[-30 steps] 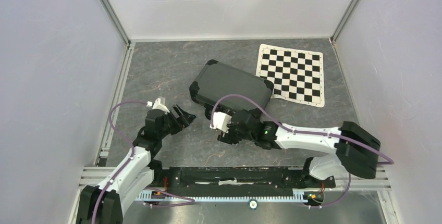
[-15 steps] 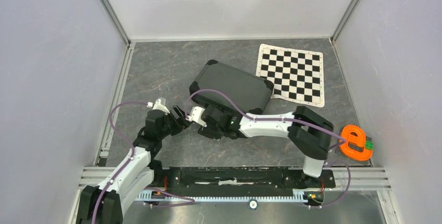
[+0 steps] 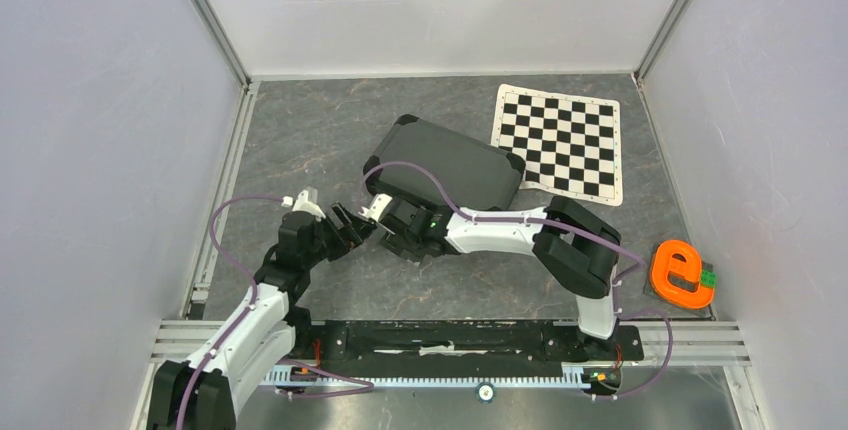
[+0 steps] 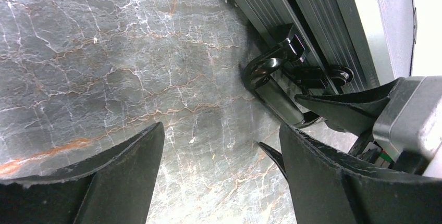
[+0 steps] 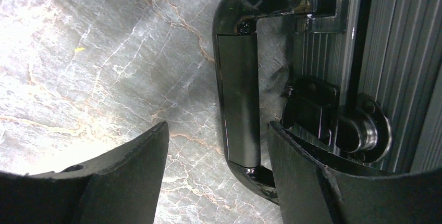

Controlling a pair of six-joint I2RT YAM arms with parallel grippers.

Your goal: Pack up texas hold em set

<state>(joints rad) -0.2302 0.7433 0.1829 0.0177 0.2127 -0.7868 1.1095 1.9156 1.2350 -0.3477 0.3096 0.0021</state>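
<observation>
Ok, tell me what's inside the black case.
The black case lies shut, so whatever it holds is hidden. Only its outside shows: the lid on top, and the handle and a latch on its near side.

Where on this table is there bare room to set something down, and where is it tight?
Bare table lies far left, between the closed case and the left wall rail, and on the right, between the chequered mat and the orange piece. Tight: the case's near-left corner, where the open left gripper and right gripper crowd together.
</observation>
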